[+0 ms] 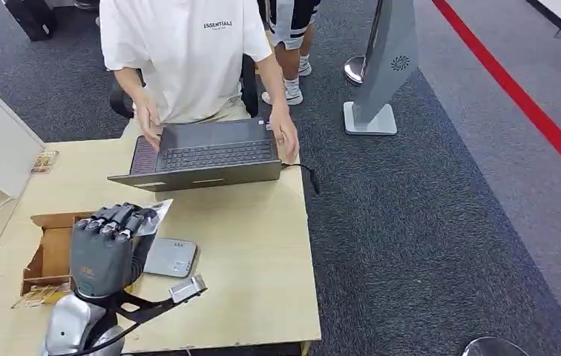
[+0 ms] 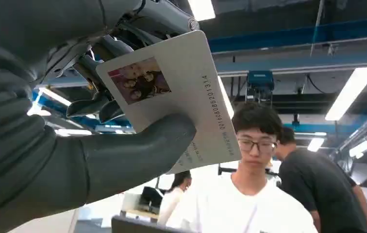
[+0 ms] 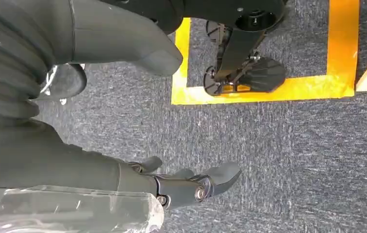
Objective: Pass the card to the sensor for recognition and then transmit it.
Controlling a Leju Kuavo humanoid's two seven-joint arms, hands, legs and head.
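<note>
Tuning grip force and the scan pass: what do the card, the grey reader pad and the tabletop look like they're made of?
Card: looks like rigid plastic, pale matte face with a printed photo and number, flat in the left hand.
Reader pad: probably moulded plastic, smooth grey with rounded corners.
Table: light wood or wood-look laminate; faint grain shows, which one I cannot tell.

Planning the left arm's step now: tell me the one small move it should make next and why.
Probably carry the card across and lower it over the grey sensor pad. The left hand already pinches the card between thumb and fingers, as the left wrist view shows, and in the head view it sits just beside the pad on the table, not over it.
</note>
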